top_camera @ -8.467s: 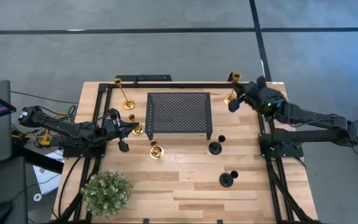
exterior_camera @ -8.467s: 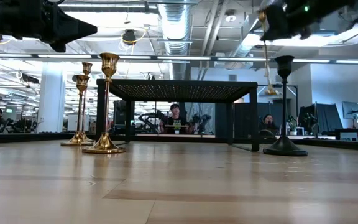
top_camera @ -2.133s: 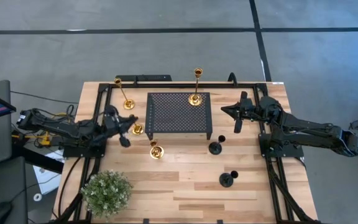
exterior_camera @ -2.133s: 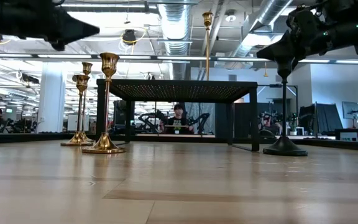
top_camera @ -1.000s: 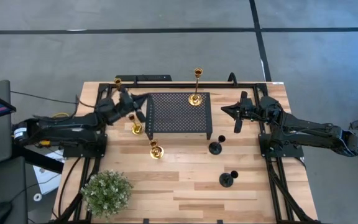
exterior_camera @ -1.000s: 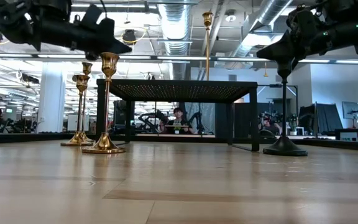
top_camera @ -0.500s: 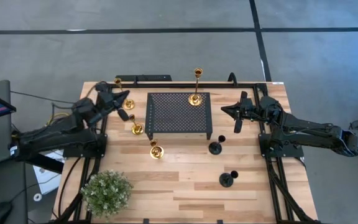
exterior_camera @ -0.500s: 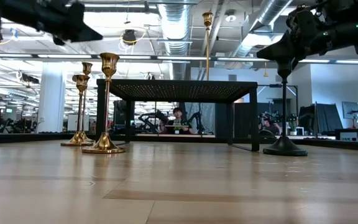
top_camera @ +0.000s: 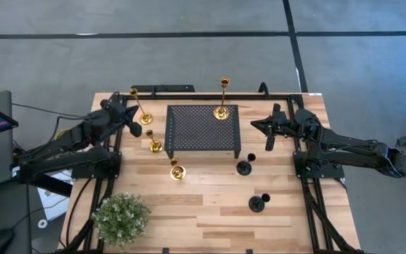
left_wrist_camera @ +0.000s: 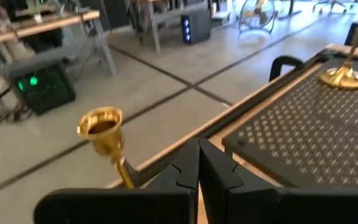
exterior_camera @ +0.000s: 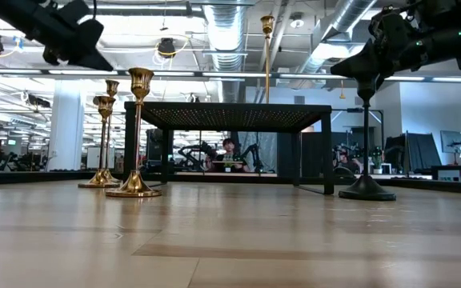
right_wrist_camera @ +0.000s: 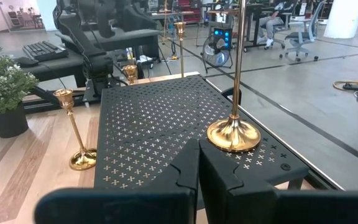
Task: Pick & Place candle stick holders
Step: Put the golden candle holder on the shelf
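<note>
— Where's the left gripper (top_camera: pixel 134 121)?

— At the tabletop's far left corner; my wrist view shows its fingers (left_wrist_camera: pixel 185 171) pressed together, gripping nothing. The tall gold holder (top_camera: pixel 142 110) stands just beyond them, untouched. A second ago I had that arm over the stand's (top_camera: pixel 203 128) left edge.

— And the right?

— Right gripper (top_camera: pixel 254 125) is shut and empty off the stand's right edge, unmoved over the last second. The second tall holder (top_camera: pixel 222 98) stands on the stand's far edge.

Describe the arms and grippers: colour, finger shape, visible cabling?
Both arms are matte black, jointed segments on black frame rails. The left gripper and right gripper each have two flat, dark, tapering fingers with stepped inner edges. Black cables trail from the left arm's base, with a yellow connector there. No markings are readable.
</note>
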Motion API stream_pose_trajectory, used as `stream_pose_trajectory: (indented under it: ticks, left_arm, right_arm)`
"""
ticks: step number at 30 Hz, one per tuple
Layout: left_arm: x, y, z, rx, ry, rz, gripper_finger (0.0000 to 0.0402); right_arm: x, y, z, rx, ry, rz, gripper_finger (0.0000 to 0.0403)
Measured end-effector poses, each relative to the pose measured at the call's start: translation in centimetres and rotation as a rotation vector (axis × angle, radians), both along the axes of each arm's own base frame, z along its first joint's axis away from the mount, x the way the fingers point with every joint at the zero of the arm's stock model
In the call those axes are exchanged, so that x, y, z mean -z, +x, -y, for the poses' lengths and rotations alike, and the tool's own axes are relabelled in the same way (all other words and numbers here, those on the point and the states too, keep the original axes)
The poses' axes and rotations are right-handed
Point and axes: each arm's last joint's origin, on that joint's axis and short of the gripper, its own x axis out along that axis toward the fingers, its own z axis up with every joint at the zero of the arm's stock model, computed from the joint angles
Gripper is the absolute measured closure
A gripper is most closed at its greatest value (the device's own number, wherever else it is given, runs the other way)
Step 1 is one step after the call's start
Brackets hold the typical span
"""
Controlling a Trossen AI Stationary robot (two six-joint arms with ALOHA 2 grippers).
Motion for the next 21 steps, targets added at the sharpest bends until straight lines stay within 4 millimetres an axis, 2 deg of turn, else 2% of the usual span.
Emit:
stream_pose_trajectory:
  ticks: [12, 19, 21]
  left_arm:
    - [1.6, -0.2, -0.2, -0.128, -0.075, -0.042, 0.0397]
    - [4.5, 0.4, -0.5, -0.138, -0.091, -0.133, 0.0398]
    - [4.7, 0.5, -0.6, -0.153, -0.086, -0.132, 0.0398]
  right_arm:
    - [0.0, 0.0, 0.0, 0.000, 0.001, 0.000, 0.0402]
    - [0.0, 0.0, 0.0, 0.000, 0.001, -0.001, 0.0402]
    - [0.0, 0.0, 0.0, 0.000, 0.001, -0.001, 0.0402]
